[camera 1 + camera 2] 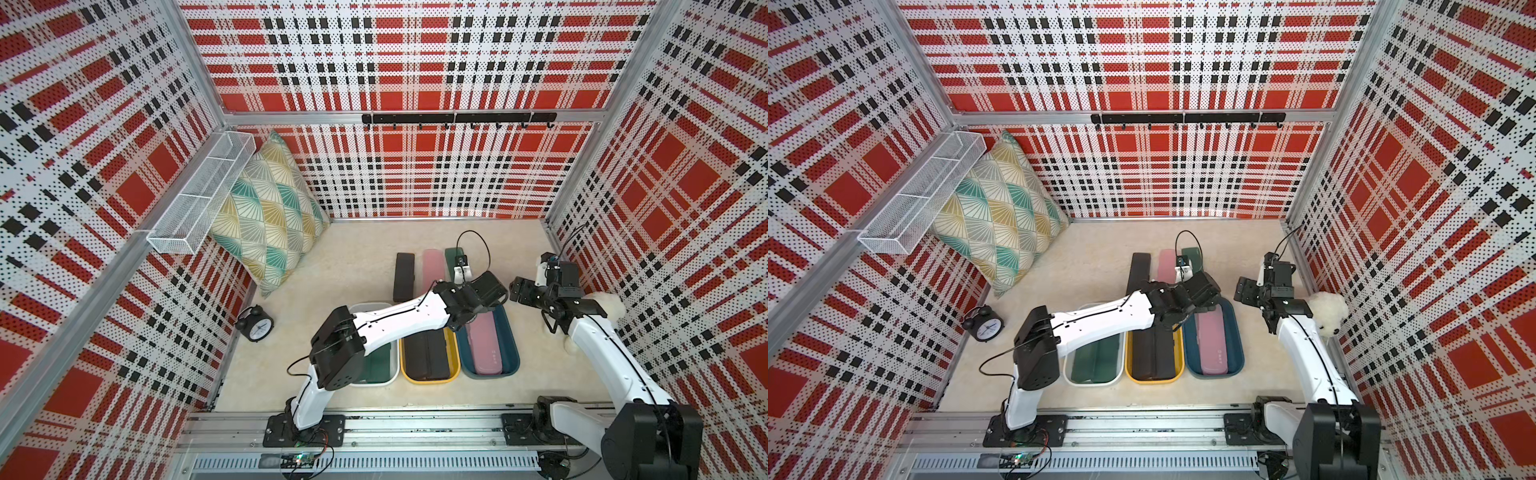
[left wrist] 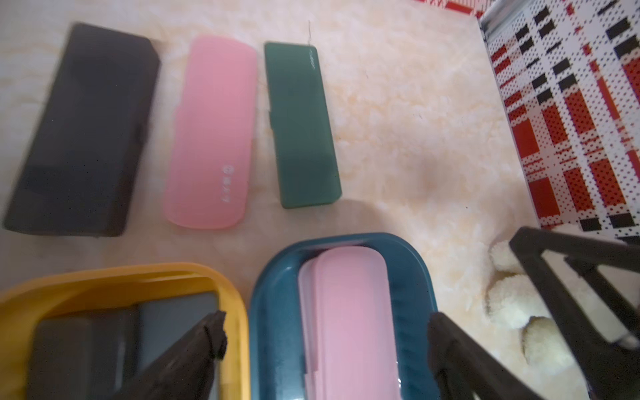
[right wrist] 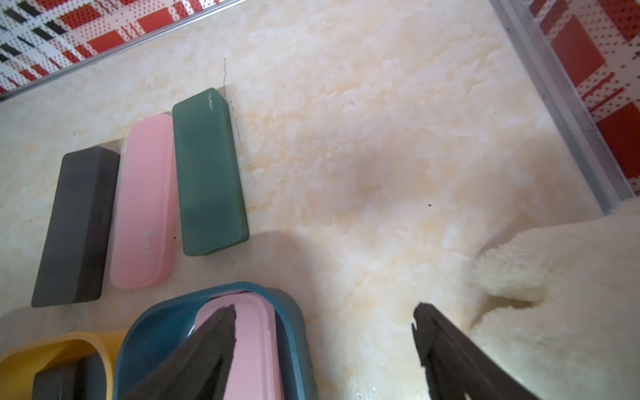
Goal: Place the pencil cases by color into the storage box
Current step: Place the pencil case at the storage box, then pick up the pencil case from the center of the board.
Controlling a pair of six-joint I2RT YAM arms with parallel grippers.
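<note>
Over the far end of the blue tub [image 2: 277, 311], I see my left gripper [image 2: 322, 332] with its jaws spread wide and nothing between them. One fingertip [image 2: 211, 332] hangs above the yellow tub [image 2: 104, 280] and the other above the blue tub's rim, and neither touches anything that I can make out. My right gripper [image 3: 323, 322] is likewise spread wide and empty, hanging above the bare rug [image 3: 381, 173] between the blue tub and a white plush toy [image 3: 554, 294]. The three tubs stand side by side in a row. The white tub [image 1: 374, 382] holds two dark green cases [image 1: 1096, 361] lying side by side, though the left arm [image 1: 399, 320] covers part of it. The yellow tub holds two black cases [image 2: 79, 353]. The blue tub holds a pink case [image 2: 346, 329] lying lengthwise, with a paler edge along one side, and I cannot tell whether that is a second case under it. Beyond the tubs, three cases lie flat on the rug, close together in a row: a loose black case [image 2: 83, 131], a loose pink case [image 2: 211, 138] and a loose green case [image 2: 301, 128].
</note>
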